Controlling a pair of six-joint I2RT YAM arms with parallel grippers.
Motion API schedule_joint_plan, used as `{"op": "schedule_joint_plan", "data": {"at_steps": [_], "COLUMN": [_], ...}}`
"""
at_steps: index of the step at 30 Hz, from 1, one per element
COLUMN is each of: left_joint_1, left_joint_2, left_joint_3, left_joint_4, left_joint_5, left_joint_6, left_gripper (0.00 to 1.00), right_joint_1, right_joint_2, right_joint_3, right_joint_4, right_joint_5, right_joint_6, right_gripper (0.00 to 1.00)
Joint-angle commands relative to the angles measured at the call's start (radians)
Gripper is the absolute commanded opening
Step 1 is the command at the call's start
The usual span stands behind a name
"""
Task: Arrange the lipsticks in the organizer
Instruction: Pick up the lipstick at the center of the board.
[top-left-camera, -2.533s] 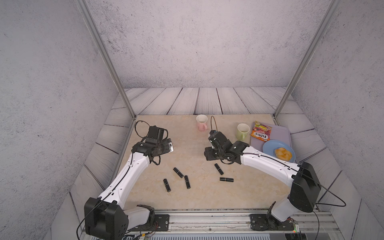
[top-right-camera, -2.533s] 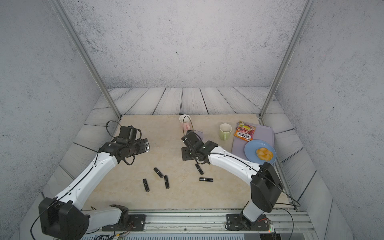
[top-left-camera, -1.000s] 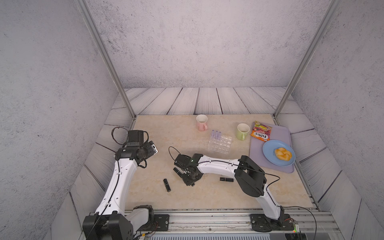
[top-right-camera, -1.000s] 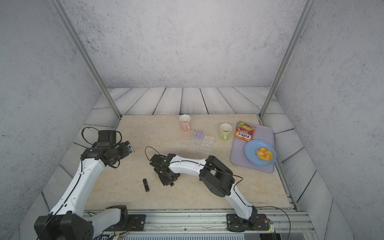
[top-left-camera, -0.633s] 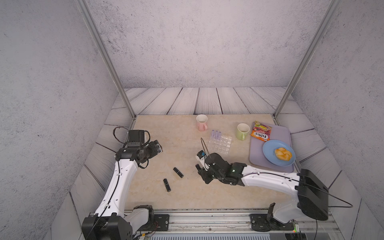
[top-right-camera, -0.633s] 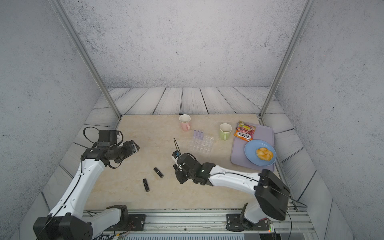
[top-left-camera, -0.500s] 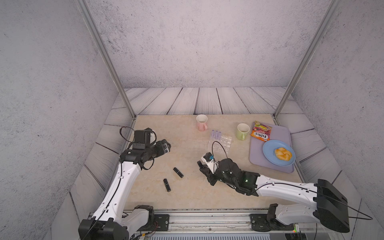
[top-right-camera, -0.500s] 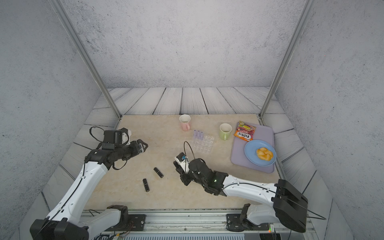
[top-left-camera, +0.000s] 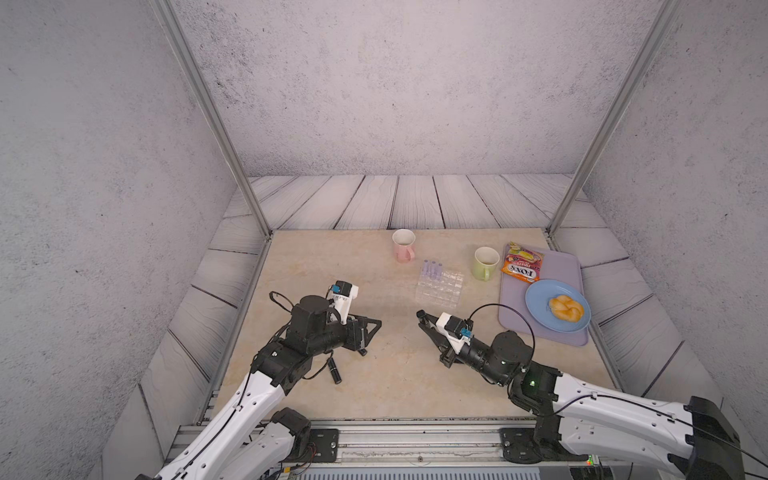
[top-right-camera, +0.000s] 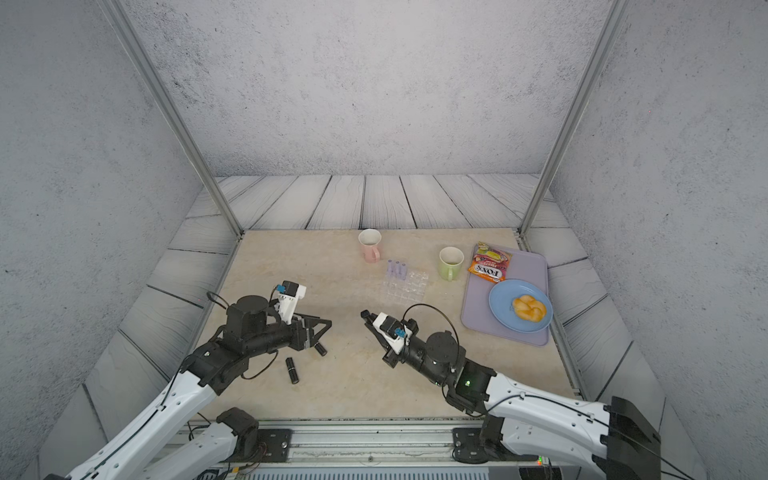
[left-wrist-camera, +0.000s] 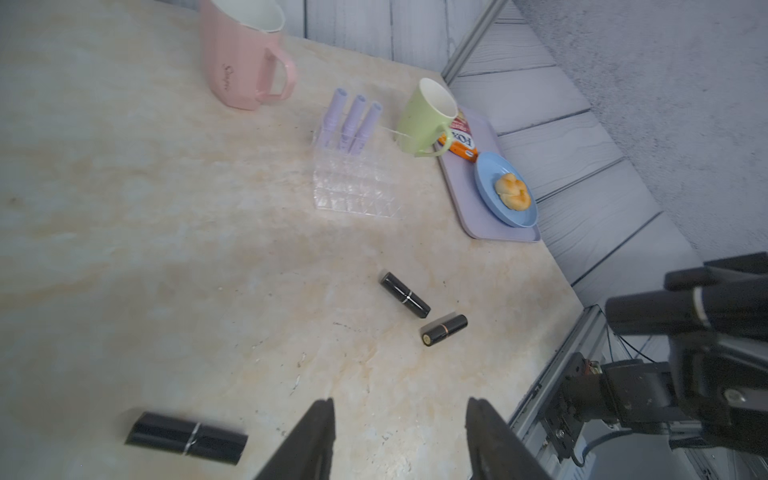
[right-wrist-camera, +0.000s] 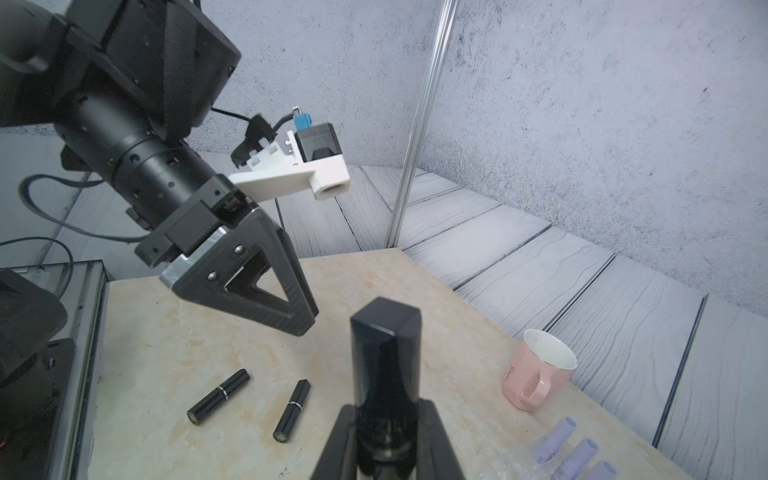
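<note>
1. A beige marbled tabletop (top-left-camera: 395, 386) fills the floor of a booth with rough grey plaster walls (top-left-camera: 395, 83); pale grey wooden planks (top-left-camera: 415, 201) border it and slanted aluminium posts (top-left-camera: 208, 112) rise from its far corners
2. At the far side stand a pink mug (top-left-camera: 403, 245) and a pale green mug (top-left-camera: 484, 264); at the right edge a lilac serving tray (top-left-camera: 565, 266) carries a round blue plate (top-left-camera: 538, 299) with a golden bun (top-left-camera: 565, 308), and a bright snack packet (top-left-camera: 523, 266)
3. The clear plastic organizer (top-left-camera: 440, 293), a grid of square cells, lies between the mugs and a little nearer the middle; three pale lilac lipstick tubes (top-left-camera: 432, 269) stand upright side by side in its far row
4. The right gripper (right-wrist-camera: 384, 415) is clamped on a glossy black lipstick tube (right-wrist-camera: 384, 353) that juts out past the fingertips, raised off the table, near the organizer's front edge but apart from it
5. The left gripper (left-wrist-camera: 399, 424) hovers above the table facing the right one, well apart from it, with its jaws partly spread and nothing between them
6. Two loose black lipsticks lie flat on the table beneath it, one (right-wrist-camera: 219, 397) beside the other (right-wrist-camera: 292, 411)
7. Two further black lipsticks (left-wrist-camera: 405, 295) lie close together in the left wrist view; the right arm (top-left-camera: 498, 357) covers them in both top views
8. The held tube's lower end is hidden between the fingers, the organizer's cell walls are faint, and the left gripper half covers one loose lipstick in both top views
</note>
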Motion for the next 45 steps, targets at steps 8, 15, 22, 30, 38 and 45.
{"op": "schedule_joint_plan", "data": {"at_steps": [8,15,22,30,38,45], "left_joint_1": [-0.182,-0.229,-0.233,-0.236,-0.236,-0.236], "left_joint_2": [0.064,0.205,0.316,0.354,0.373,0.366], "left_joint_3": [-0.017,0.077,0.175,0.201,0.203,0.204], "left_joint_4": [0.243,0.329,0.384,0.358,0.381,0.374], "left_joint_5": [-0.014,0.051,0.197,0.276,0.269,0.227], "left_joint_6": [0.149,0.202,0.206,0.232,0.229,0.250], "left_gripper": [0.63,0.64,0.63,0.51,0.33,0.12], "right_joint_1": [-0.021,-0.048,-0.054,-0.056,-0.056,-0.057], "right_joint_2": [-0.049,-0.066,-0.041,-0.031,0.006,0.022], "right_joint_3": [0.094,0.093,0.090,0.083,0.079,0.082], "right_joint_4": [-0.126,-0.149,-0.128,-0.099,-0.065,-0.051], "right_joint_5": [0.097,0.030,-0.017,-0.028,-0.058,-0.065], "right_joint_6": [0.398,0.640,0.731,0.756,0.809,0.830], "right_gripper": [0.19,0.20,0.19,0.19,0.18,0.22]}}
